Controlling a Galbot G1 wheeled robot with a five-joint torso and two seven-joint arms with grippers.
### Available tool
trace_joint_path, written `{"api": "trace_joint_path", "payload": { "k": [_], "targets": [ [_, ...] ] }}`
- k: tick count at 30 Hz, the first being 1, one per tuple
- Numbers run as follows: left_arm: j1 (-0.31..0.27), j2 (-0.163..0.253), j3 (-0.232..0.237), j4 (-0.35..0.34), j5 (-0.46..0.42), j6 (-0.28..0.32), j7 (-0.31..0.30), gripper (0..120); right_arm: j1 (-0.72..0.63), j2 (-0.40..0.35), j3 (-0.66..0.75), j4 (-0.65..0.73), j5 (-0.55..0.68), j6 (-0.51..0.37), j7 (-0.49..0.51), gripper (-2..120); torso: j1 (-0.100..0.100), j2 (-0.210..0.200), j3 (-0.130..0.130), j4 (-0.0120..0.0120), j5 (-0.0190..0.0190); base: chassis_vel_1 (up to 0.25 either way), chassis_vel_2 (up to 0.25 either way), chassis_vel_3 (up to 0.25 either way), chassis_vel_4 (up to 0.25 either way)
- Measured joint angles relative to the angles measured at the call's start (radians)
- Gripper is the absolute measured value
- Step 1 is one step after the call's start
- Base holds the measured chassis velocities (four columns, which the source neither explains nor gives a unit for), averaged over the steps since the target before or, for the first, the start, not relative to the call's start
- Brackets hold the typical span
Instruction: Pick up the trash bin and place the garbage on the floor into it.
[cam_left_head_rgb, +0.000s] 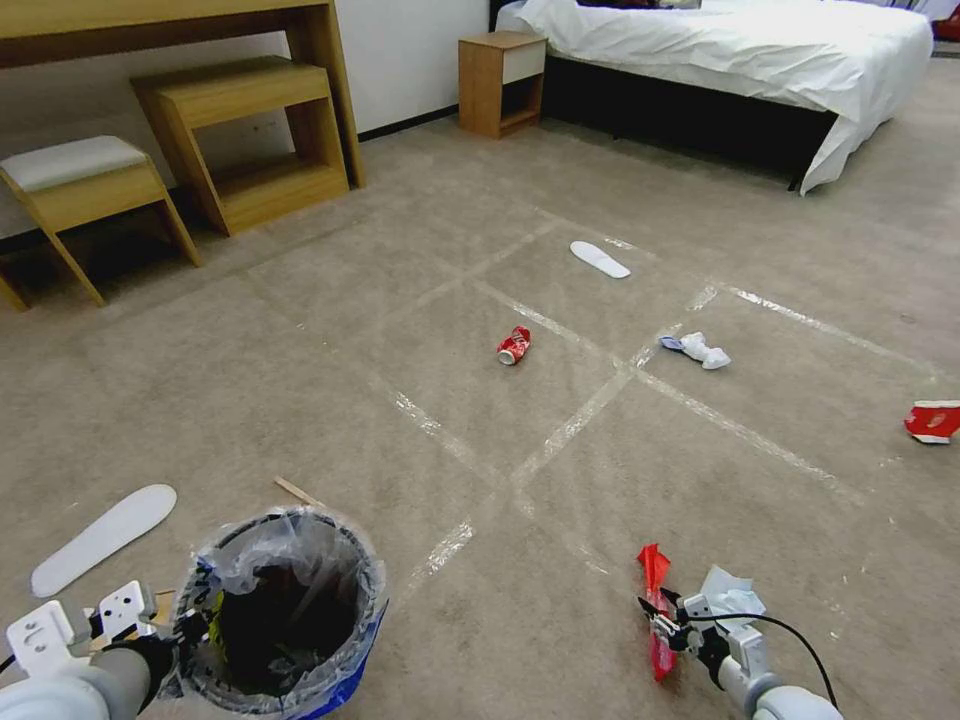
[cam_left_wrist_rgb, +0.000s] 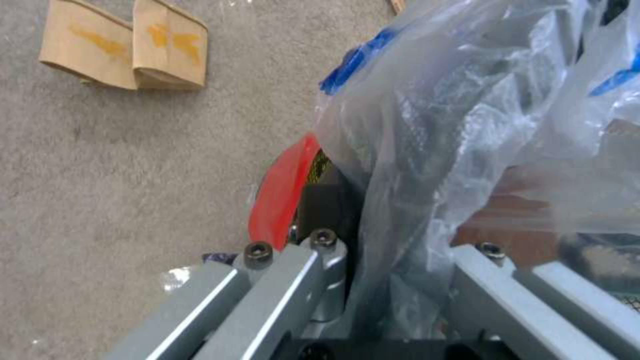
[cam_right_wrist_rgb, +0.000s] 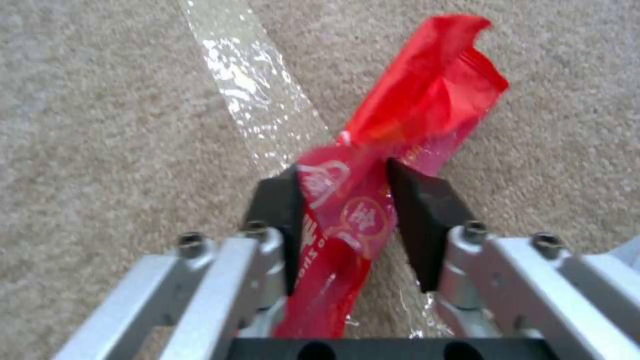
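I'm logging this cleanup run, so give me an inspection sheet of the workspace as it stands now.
Surface: carpet floor crossed by clear tape strips.
Job's things: trash bin, bag-lined, at the left gripper; red wrapper; crushed can; crumpled paper; carton; two insoles; wooden stick; cardboard scrap.
Clutter: nothing seen.
Grippers: left gripper clamps the bin's rim; right gripper is closing on the wrapper.
Cables: black cable at the right wrist.
Surroundings: bed, nightstand, desk, stools.
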Motion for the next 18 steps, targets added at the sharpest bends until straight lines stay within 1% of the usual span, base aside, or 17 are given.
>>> {"api": "trace_joint_path", "payload": {
  "k": [1,2,4,5,6,8,18],
  "targets": [
    [0.0,0.001,0.0,-0.001,0.002,0.0,0.002,0,-0.002,0.0,0.003,0.007,0.003,0.001,0.005,25,0.0,0.0,0.0,0.0,0.0,0.0,0.0,0.0,0.0],
    [0.0,0.001,0.0,-0.001,0.002,0.0,0.002,0,-0.002,0.0,0.003,0.007,0.003,0.001,0.005,25,0.0,0.0,0.0,0.0,0.0,0.0,0.0,0.0,0.0],
    [0.0,0.001,0.001,-0.003,0.004,0.0,0.004,0,-0.005,0.001,0.007,0.014,0.008,0.003,0.012,16,0.0,0.0,0.0,0.0,-0.0001,0.0,0.0,0.0,0.0],
    [0.0,0.002,0.001,-0.005,0.005,0.0,0.004,0,-0.006,0.001,0.009,0.02,0.011,0.004,0.016,10,0.0,0.0,0.0,0.0,-0.0001,0.0,0.0,0.0,0.0],
    [0.0,0.002,0.001,-0.005,0.005,0.0,0.004,0,-0.006,0.001,0.009,0.02,0.011,0.004,0.016,10,0.0,0.0,0.0,0.0,-0.0001,0.0,0.0,0.0,0.0],
    [0.002,0.002,-0.001,-0.008,0.005,0.0,0.005,0,-0.007,0.0,0.013,0.027,0.015,0.005,0.021,2,0.0,0.0,0.0,0.0,-0.0001,0.0,0.0,0.0,0.0],
    [0.011,-0.002,-0.004,-0.018,0.009,0.0,0.006,0,-0.007,0.003,0.023,0.04,0.017,0.011,0.036,1,0.0,0.0,0.0,0.0,0.0,0.0,0.0,0.0,0.0]
  ]
}}
